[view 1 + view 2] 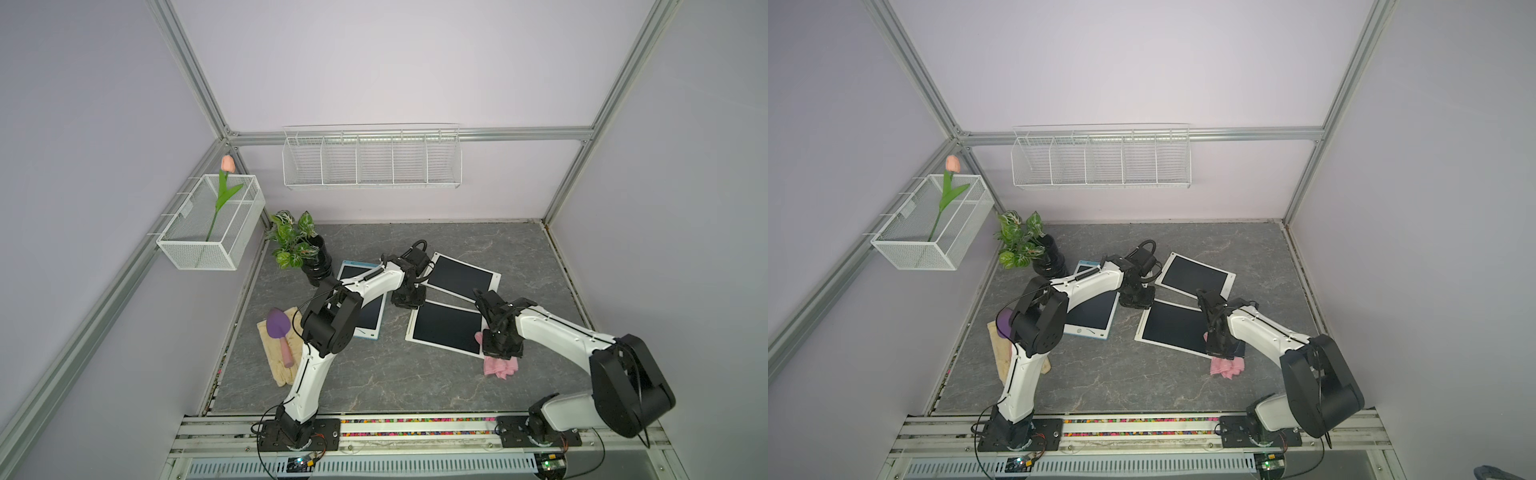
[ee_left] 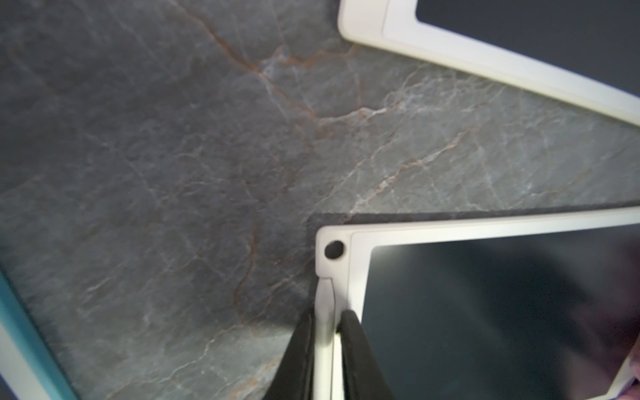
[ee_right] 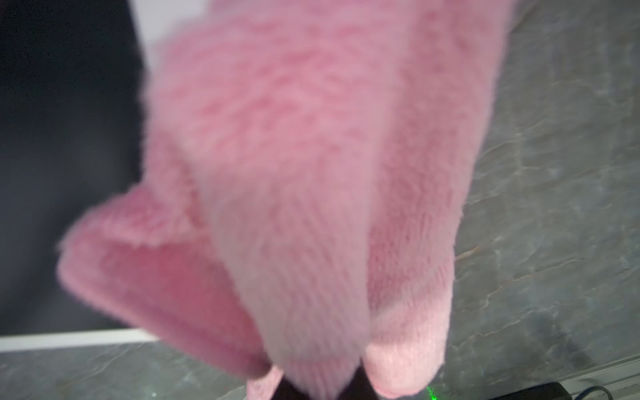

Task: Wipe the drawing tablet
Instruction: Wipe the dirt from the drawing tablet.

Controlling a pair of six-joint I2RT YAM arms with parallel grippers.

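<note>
Pinching the rim: left gripper (image 2: 327, 320), jaws clenched on the white border of the white-framed drawing tablet with a dark screen (image 1: 444, 326), close to the small round hole in its corner.
Tablet position: flat on the grey marble-patterned tabletop (image 1: 374, 374), mid-table, between the two arms in both top views.
Right gripper (image 1: 500, 353): jaws clamped on a fluffy pink cloth (image 3: 294, 173).
Cloth position: at the tablet's near right corner, partly over the white rim and partly on the tabletop beside it.
Second tablet: blue-framed drawing tablet (image 1: 371, 318), under the left arm, apart from the task tablet.
Third tablet: another white-framed tablet (image 1: 461, 276), further back, its corner near the task tablet.
Left side: purple trowel with a pink handle (image 1: 277, 326) resting on beige gloves (image 1: 276, 368).
Back left: leafy plant in a black pot (image 1: 318, 266).
</note>
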